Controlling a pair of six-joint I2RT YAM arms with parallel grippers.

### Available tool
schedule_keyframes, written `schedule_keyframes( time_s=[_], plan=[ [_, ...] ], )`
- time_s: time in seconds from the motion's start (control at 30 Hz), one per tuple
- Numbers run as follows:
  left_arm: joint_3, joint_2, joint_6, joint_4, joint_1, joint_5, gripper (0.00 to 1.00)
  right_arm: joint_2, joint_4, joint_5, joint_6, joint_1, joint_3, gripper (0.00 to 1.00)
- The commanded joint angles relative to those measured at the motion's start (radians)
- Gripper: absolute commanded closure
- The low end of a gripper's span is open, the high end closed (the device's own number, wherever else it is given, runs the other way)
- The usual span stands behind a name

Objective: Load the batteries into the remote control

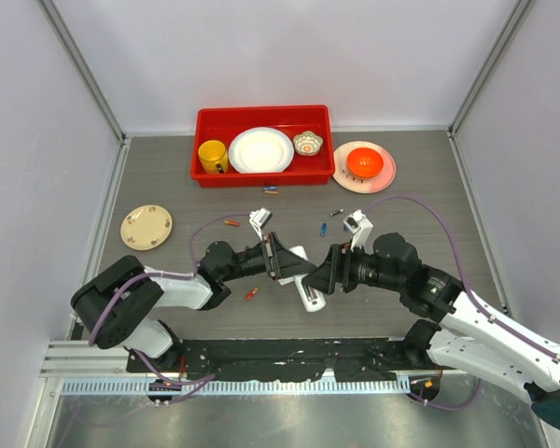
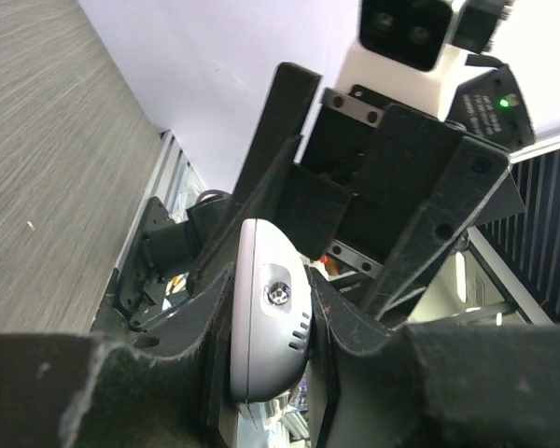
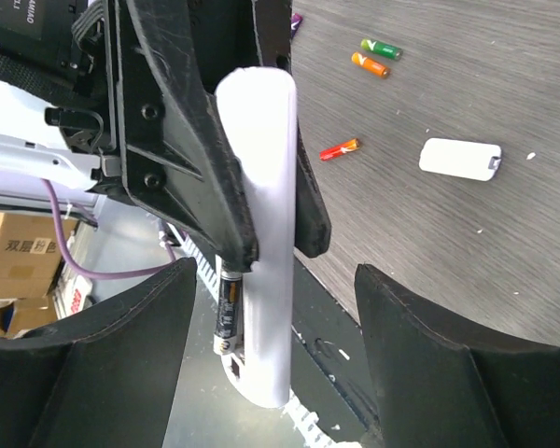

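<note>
The left end effector (image 1: 289, 263) is clenched on the slim white plastic remote control (image 3: 266, 187) and holds it in the air above the grey wood-grain worktop (image 3: 504, 261), near the front edge between the two arms. Its black fingers (image 3: 201, 177) press the remote from both sides around the middle. The right end effector (image 3: 273, 271) faces it and is released: its two jaws stand wide, one on each side of the remote's lower end, apart from it. A thin black battery (image 3: 225, 308) lies along the remote's edge, probably in the recessed slot, though the view does not show if it sits fully in. On the worktop lie a red-and-orange battery (image 3: 339, 149), a green-and-orange battery (image 3: 380, 47), an orange battery (image 3: 369, 63) just beside that one, and a short flat white cover piece (image 3: 459, 159).
</note>
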Motion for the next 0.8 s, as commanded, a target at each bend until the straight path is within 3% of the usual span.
schedule_keyframes(
  time_s=[0.0, 0.77],
  plan=[
    [0.038, -0.042, -0.011, 0.259, 0.009, 0.029, 1.0, -0.039, 0.101, -0.11, 0.043, -0.02, -0.026, 0.26],
    [0.033, -0.064, 0.0, 0.259, 0.009, 0.027, 1.0, -0.004, 0.161, -0.222, 0.092, -0.032, -0.08, 0.43]
  ],
)
